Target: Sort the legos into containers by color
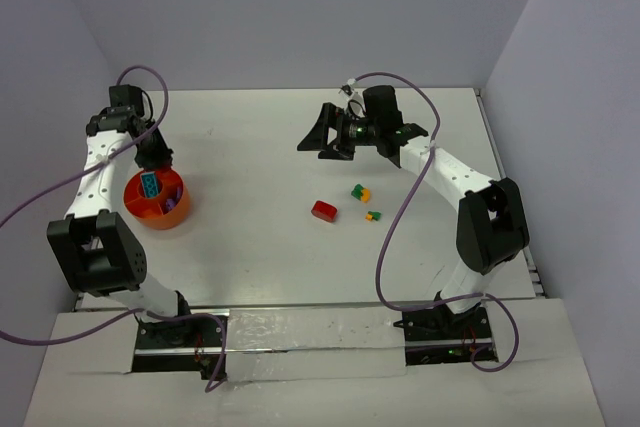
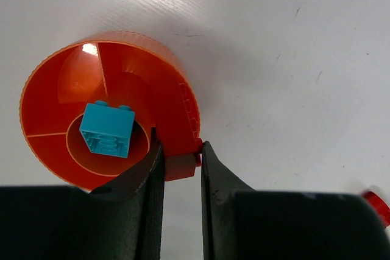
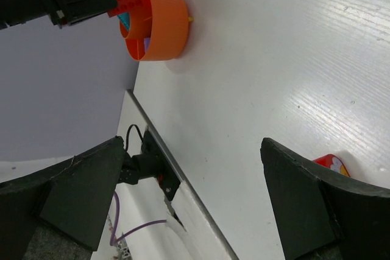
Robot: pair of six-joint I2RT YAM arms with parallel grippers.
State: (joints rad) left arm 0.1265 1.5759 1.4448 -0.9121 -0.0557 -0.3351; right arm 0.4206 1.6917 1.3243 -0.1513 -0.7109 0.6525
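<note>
Black left hand (image 2: 181,146): fingers closed on a red brick over the orange bowl (image 2: 177,89). Teal brick (image 2: 107,129) in its centre compartment, purple brick (image 1: 170,204) in an outer one. Right hand (image 3: 192,144): spread wide, empty, above the counter (image 1: 260,147). Red brick (image 1: 323,210) and two green-and-yellow bricks (image 1: 359,192) lie loose on the counter, well apart from the bowl.

Red lego (image 2: 380,206) cut by edge
</note>
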